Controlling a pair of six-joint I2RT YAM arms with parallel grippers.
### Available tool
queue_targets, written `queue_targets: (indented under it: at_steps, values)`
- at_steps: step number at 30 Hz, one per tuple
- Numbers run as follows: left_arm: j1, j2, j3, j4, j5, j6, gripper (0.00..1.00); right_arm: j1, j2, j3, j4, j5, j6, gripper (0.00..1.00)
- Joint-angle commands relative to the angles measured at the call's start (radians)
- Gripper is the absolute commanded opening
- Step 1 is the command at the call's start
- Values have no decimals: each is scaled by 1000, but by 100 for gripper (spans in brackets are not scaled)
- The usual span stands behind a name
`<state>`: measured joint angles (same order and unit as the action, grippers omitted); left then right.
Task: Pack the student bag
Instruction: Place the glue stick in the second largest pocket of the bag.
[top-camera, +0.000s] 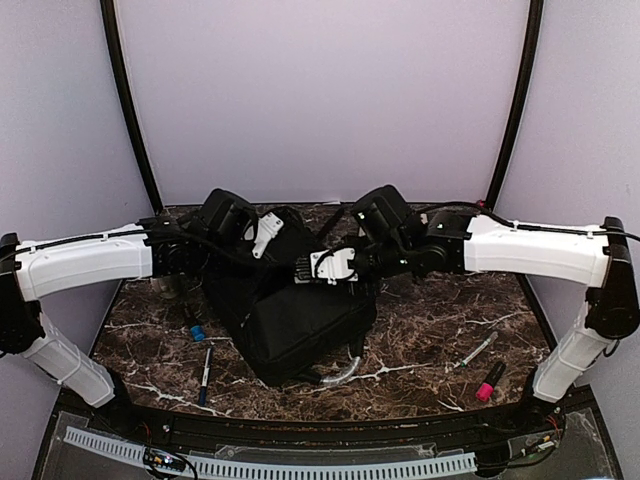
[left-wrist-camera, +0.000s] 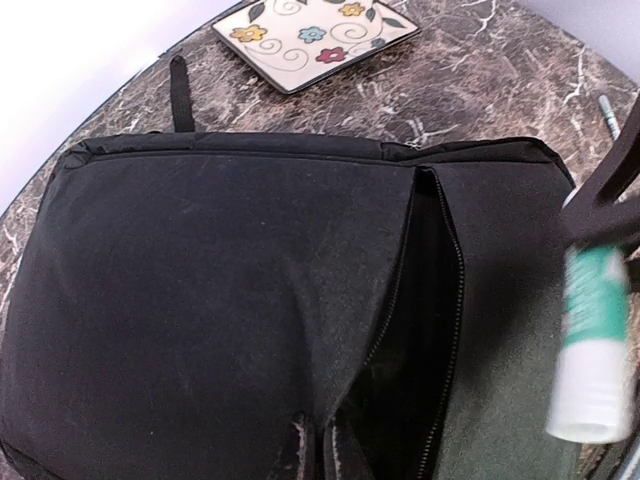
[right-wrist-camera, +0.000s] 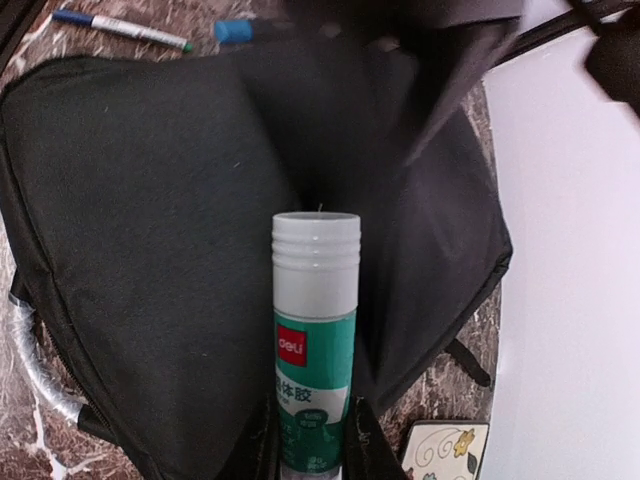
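The student bag (top-camera: 300, 325) lies black and soft in the middle of the marble table, one zipper (left-wrist-camera: 455, 290) open along a dark slit. My left gripper (left-wrist-camera: 322, 445) is shut on the fabric edge of the bag (left-wrist-camera: 200, 280) beside that opening and holds the flap up. My right gripper (right-wrist-camera: 313, 445) is shut on a green and white glue stick (right-wrist-camera: 315, 320), white cap forward, hanging above the bag (right-wrist-camera: 140, 220) near the raised flap. The same glue stick (left-wrist-camera: 592, 345) shows blurred at the right edge of the left wrist view, just right of the slit.
A square plate (left-wrist-camera: 315, 40) with flower prints sits beyond the bag. Left of the bag lie a pen (top-camera: 205, 370) and a blue-capped item (top-camera: 196, 330). A pink marker (top-camera: 488, 383) and a thin pen (top-camera: 475, 352) lie at the right. A silver loop (top-camera: 340, 376) pokes from under the bag.
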<state>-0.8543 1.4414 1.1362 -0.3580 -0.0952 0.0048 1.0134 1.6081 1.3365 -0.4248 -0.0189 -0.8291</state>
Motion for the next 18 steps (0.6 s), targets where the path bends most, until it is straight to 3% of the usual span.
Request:
queue_targets:
  at_steps: [1, 9, 13, 18]
  values:
    - [2, -41, 88, 75, 96, -49, 0, 34, 2, -72, 30, 78, -104, 0]
    - [8, -15, 117, 61, 118, -59, 0, 50, -7, -100, 39, 101, -71, 0]
    - [8, -10, 120, 62, 169, -67, 0, 51, -5, -103, 172, 209, -85, 0]
    - [8, 3, 131, 66, 200, -77, 0, 56, 108, -42, 267, 267, -135, 0]
